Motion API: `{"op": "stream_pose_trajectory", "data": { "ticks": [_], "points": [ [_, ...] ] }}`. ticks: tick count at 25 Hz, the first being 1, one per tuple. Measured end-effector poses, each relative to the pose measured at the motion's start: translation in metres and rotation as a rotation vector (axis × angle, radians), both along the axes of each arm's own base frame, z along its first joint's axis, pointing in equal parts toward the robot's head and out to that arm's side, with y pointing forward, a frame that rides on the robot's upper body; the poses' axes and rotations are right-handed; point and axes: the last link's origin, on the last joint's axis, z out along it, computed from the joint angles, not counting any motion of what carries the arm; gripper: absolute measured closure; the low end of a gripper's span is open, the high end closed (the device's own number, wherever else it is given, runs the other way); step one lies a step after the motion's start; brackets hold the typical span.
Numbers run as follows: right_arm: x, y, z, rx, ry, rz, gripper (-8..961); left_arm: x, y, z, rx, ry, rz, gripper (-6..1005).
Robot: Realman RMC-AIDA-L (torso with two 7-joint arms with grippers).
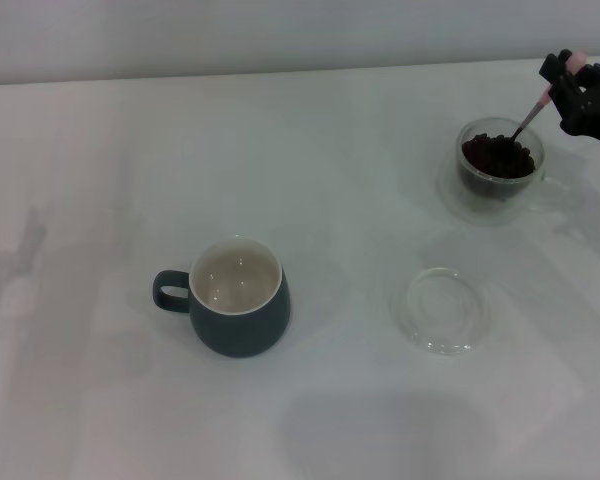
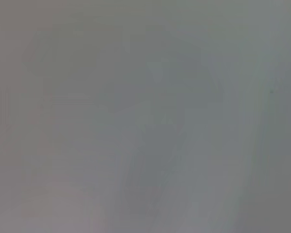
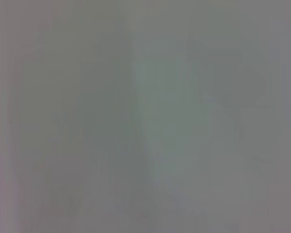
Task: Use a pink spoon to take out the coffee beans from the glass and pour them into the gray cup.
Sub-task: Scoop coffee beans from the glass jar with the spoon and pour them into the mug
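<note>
The glass (image 1: 500,170) stands at the far right of the white table, filled with dark coffee beans (image 1: 497,155). My right gripper (image 1: 570,85) is above and to the right of it, shut on the pink spoon (image 1: 533,113), whose stem slants down so the bowl is dipped among the beans. The gray cup (image 1: 237,297) stands near the middle left, handle to the left, its cream inside showing no beans. My left gripper is out of view; only a dark bit shows at the left edge. Both wrist views show plain grey.
A shallow clear glass dish (image 1: 444,310) lies on the table (image 1: 310,150) in front of the glass, to the right of the gray cup. The table's far edge meets a pale wall at the back.
</note>
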Motion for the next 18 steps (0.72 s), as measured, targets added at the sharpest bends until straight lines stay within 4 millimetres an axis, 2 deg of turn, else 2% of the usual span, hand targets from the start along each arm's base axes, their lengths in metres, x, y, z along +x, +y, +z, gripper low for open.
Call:
{"op": "stream_pose_trajectory", "data": {
  "ticks": [18],
  "points": [
    [0.021, 0.002, 0.007, -0.075, 0.319, -0.213, 803, -0.001, -0.001, 0.0, 0.003, -0.001, 0.002, 112]
  ]
}}
